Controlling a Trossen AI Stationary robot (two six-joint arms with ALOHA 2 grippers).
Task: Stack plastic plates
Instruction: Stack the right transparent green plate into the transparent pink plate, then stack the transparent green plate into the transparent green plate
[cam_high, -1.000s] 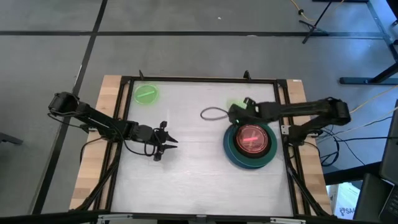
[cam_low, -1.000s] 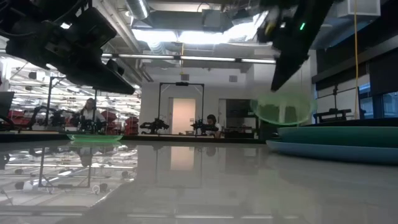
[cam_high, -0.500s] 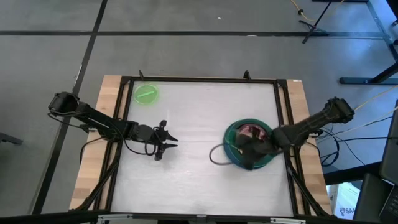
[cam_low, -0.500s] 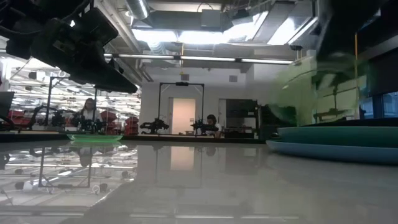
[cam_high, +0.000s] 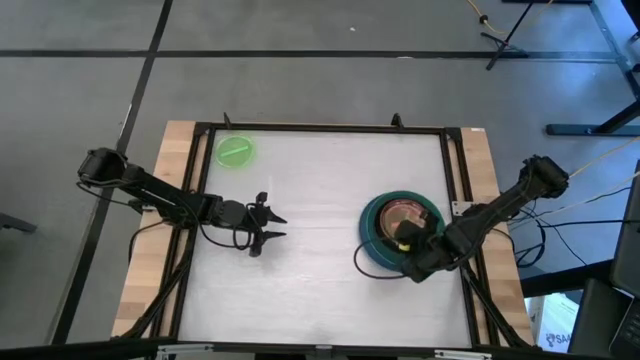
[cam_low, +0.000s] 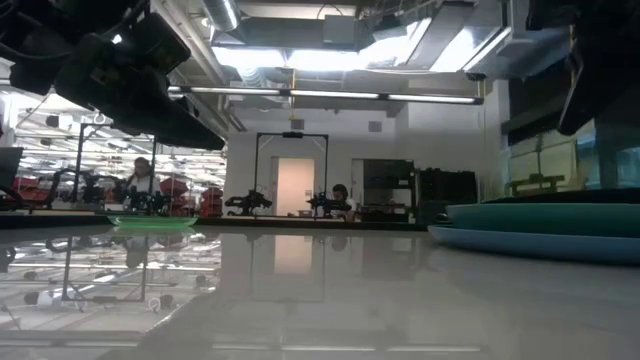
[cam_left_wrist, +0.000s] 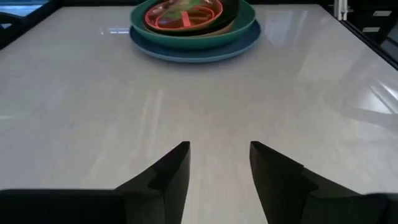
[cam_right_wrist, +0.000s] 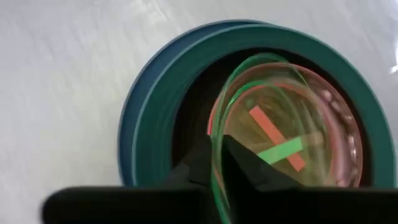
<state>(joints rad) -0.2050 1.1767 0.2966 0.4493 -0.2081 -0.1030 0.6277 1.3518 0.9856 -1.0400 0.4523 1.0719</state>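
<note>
A stack of plates (cam_high: 400, 236) sits on the table's right half: slate-blue at the bottom (cam_right_wrist: 134, 124), then teal (cam_right_wrist: 163, 93), black and pink (cam_right_wrist: 323, 106). My right gripper (cam_right_wrist: 217, 155) hovers over the stack's near side (cam_high: 408, 242), shut on a small translucent lime-green plate (cam_right_wrist: 273, 134). Another lime-green plate (cam_high: 236, 152) lies flat near the far left corner (cam_low: 150, 222). My left gripper (cam_high: 272, 225) waits open above the table's left half, facing the stack (cam_left_wrist: 193, 25). My right gripper pinches the small lime-green plate by its rim (cam_right_wrist: 216, 146) between the two fingers (cam_right_wrist: 241, 163). The plate stands tilted over the pink plate. Whether its far edge touches the pink plate cannot be told.
A black frame (cam_high: 320, 128) borders the tabletop, with wooden strips (cam_high: 150, 260) outside it. Bare white surface lies between the two arms and along the near edge. People and equipment show in the room beyond the table (cam_low: 145, 180).
My right gripper has carried the small lime-green plate from beyond the stack's far side toward the near edge, and now holds it low over the stack. The arm has swung round with it. The plate has left the low view. My left arm has stayed still.
</note>
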